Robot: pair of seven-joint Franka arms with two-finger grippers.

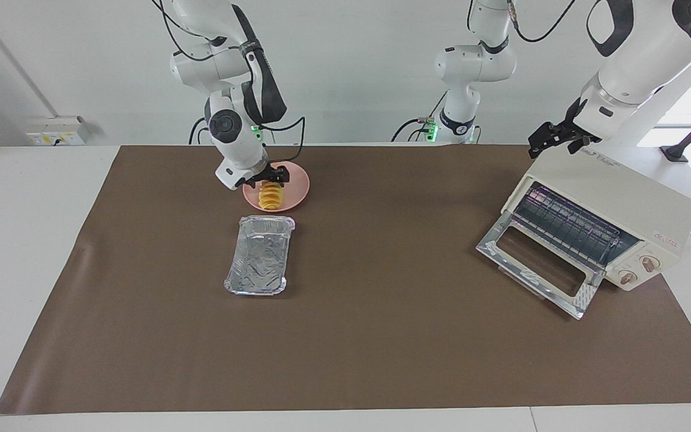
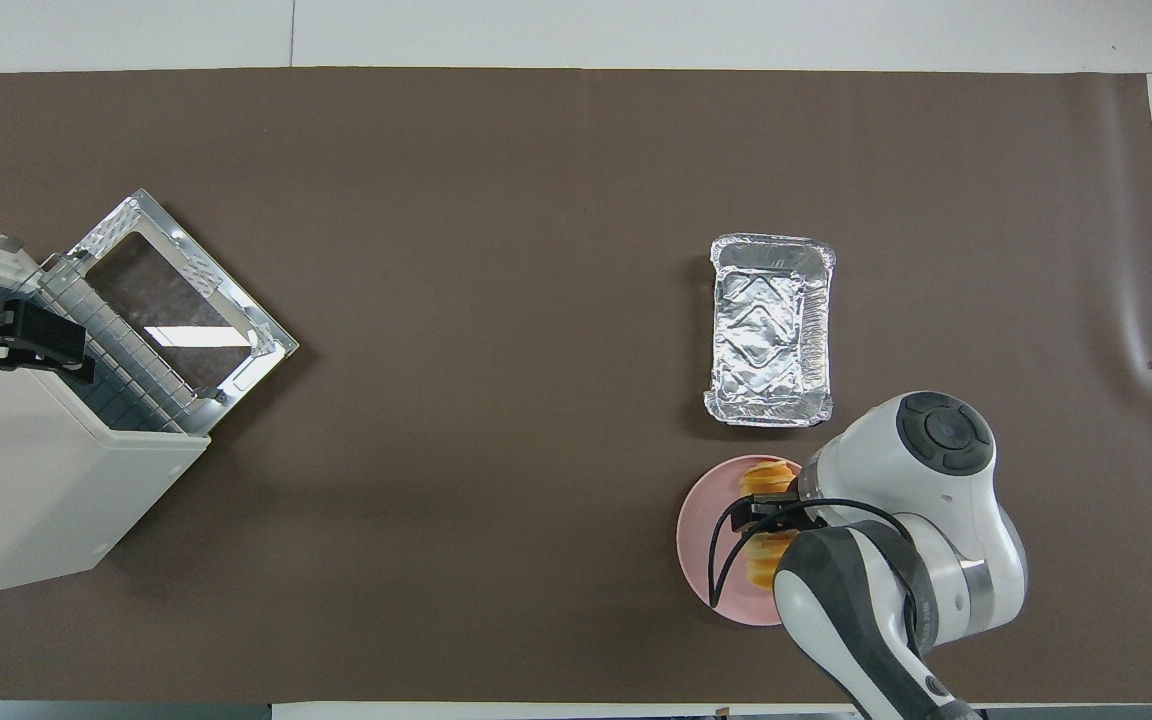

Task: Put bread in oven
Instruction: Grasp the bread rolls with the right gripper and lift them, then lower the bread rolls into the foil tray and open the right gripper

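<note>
The pink plate (image 2: 701,545) serves as the landmark. The bread (image 2: 768,478) lies on the plate. The right gripper (image 2: 771,515) is over the bread on the plate; its fingers straddle the loaf. The foil tray (image 2: 771,330) sits just beside the plate, farther from the robots. The oven (image 2: 46,440) stands well apart from the plate, toward the left arm's end of the table, door (image 2: 186,300) dropped open. The left gripper (image 2: 11,340) is over the oven's top.
</note>
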